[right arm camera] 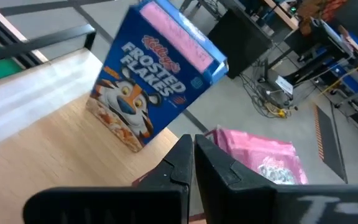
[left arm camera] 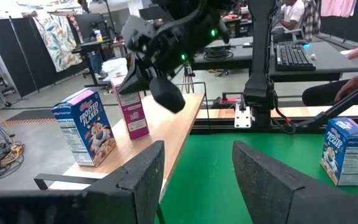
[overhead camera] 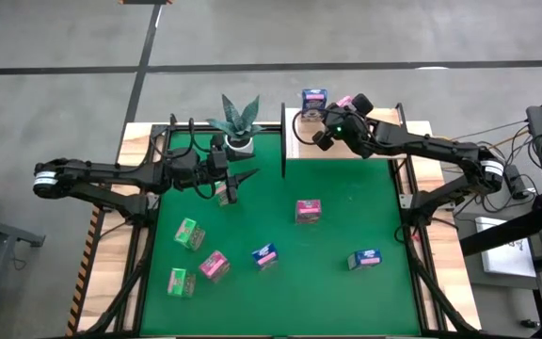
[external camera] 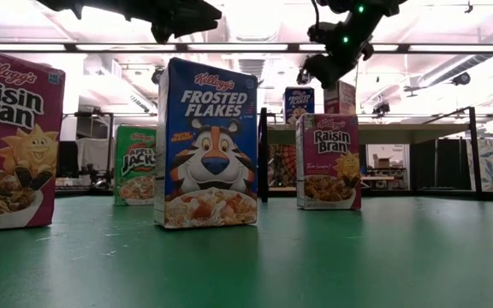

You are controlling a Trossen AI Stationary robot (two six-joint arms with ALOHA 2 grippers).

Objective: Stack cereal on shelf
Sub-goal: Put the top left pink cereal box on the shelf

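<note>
The shelf (overhead camera: pixel 346 141), a light-wood board with black frame edges, lies at the far edge of the table, toward its right corner. Two cereal boxes stand upright on it, long axis vertical: a blue Frosted Flakes box (overhead camera: pixel 314 97) at the far side and a pink Raisin Bran box (left arm camera: pixel 132 112) just beside it. In the left wrist view the pink box shows its narrow side and the blue box its printed front.

The right gripper (overhead camera: pixel 332 121) is above the shelf at the pink box; its fingers (right arm camera: pixel 188 162) are pressed together and hold nothing. The right wrist view shows the pink box top just past the fingertips; contact cannot be confirmed.

The left gripper (overhead camera: pixel 231 191) hovers over the green mat (overhead camera: pixel 346 292) near the potted plant (overhead camera: pixel 236 122), on the left side of the table. Its fingers (left arm camera: pixel 138 174) stand apart with nothing between them.

Seven boxes remain on the mat: one green and pink under the left gripper (overhead camera: pixel 222 193), one pink at the centre (overhead camera: pixel 308 210), two blue (overhead camera: pixel 264 255) (overhead camera: pixel 364 259) toward the near edge, and two green (overhead camera: pixel 189 233) (overhead camera: pixel 181 282) plus one pink (overhead camera: pixel 215 266) toward the near left corner.

The low view shows those boxes standing upright, fronts facing the near edge. The floor is grey concrete; a person sits at a desk beyond the table, visible in the left wrist view only.
</note>
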